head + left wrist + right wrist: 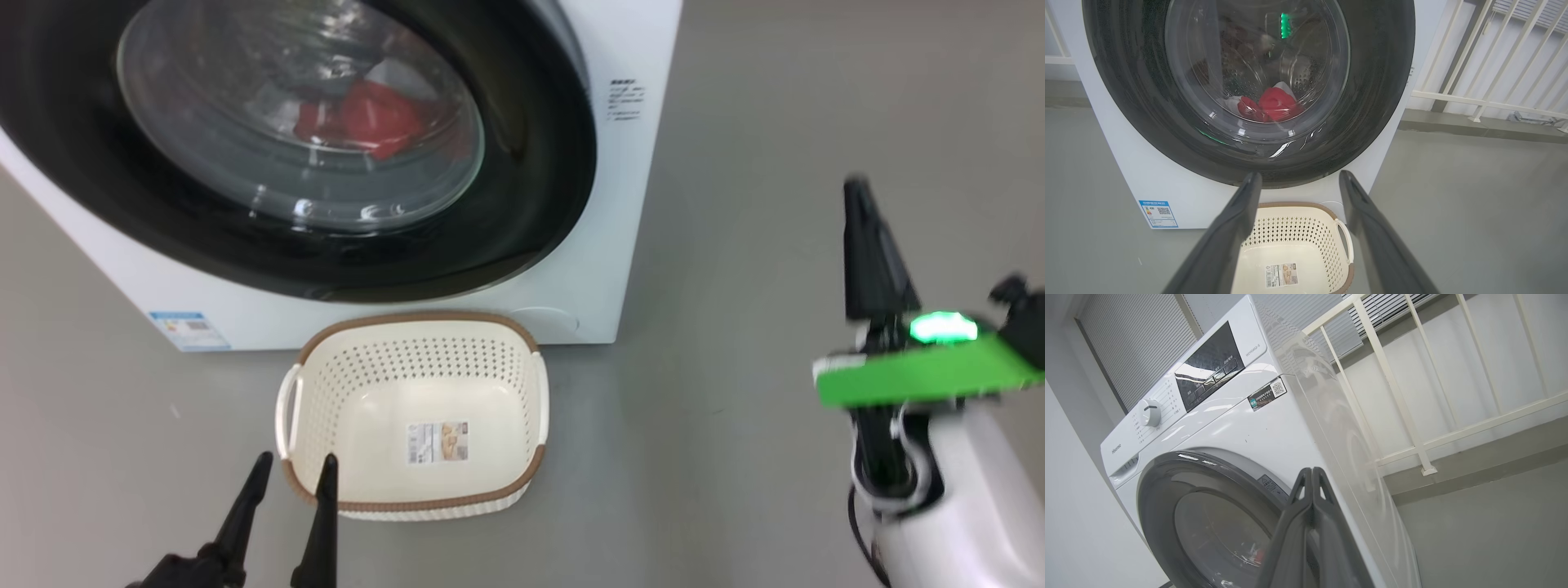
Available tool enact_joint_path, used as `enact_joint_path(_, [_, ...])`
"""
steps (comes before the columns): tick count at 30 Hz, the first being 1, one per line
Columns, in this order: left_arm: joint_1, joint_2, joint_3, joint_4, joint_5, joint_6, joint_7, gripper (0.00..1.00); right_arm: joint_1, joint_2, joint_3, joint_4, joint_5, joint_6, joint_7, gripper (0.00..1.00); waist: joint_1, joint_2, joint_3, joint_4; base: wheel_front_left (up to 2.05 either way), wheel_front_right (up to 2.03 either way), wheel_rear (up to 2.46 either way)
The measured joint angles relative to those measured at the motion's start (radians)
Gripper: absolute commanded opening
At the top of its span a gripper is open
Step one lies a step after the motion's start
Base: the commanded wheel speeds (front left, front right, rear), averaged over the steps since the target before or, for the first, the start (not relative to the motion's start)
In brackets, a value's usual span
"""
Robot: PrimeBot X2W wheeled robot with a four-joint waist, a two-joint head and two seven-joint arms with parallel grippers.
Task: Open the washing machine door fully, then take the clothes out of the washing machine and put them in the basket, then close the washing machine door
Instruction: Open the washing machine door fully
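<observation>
The white washing machine [588,269] stands ahead with its round black-rimmed door [522,196] shut flat against its front. Behind the glass lie the red and white clothes [367,118], also seen as clothes [1269,107] in the left wrist view. The cream basket [343,384] sits on the floor in front of the machine, with nothing but a paper label inside. My left gripper [294,469] is open, raised in the air in front of the machine's door. My right gripper [857,189] is shut on nothing, raised in the air to the right of the machine [1241,428], clear of the door [1163,477].
Grey floor [735,449] spreads to the right of the machine. A cream railing [1412,428] stands against the wall beyond the machine's right side. A wall [1069,506] borders the machine's left side.
</observation>
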Motion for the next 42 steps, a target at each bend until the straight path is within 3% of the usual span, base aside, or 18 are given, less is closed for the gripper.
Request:
enact_joint_path(5, [-0.030, 0.000, -0.023, 0.001, -0.003, -0.001, 0.000, 1.00, -0.155, -0.012, 0.037, 0.054, 0.142, 0.000, 0.000, 0.00, 0.0000, 0.0000, 0.029, 0.033, 0.00, 0.00, 0.00])
enact_joint_path(13, [-0.059, 0.000, -0.046, 0.004, -0.012, -0.001, 0.000, 1.00, -0.333, -0.111, 0.133, 0.159, 0.417, 0.000, 0.023, 0.00, 0.0000, 0.0000, 0.069, 0.076, 0.00, 0.00, 0.00])
enact_joint_path(23, [-0.104, -0.001, -0.071, 0.015, -0.012, -0.001, 0.000, 1.00, -0.521, -0.197, 0.190, 0.292, 0.718, 0.000, 0.266, 0.00, 0.0000, 0.0000, 0.128, 0.113, 0.00, 0.00, 0.00])
enact_joint_path(33, [-0.123, 0.000, -0.097, 0.027, -0.021, -0.001, 0.000, 1.00, -0.645, -0.208, 0.190, 0.440, 0.953, 0.000, 0.587, 0.00, 0.0000, 0.0000, 0.167, 0.143, 0.00, 0.00, 0.00])
enact_joint_path(42, [-0.162, 0.002, -0.116, 0.030, -0.037, -0.001, 0.000, 1.00, -0.774, -0.222, 0.188, 0.568, 1.021, 0.000, 0.764, 0.00, 0.0000, 0.0000, 0.211, 0.163, 0.00, 0.00, 0.00])
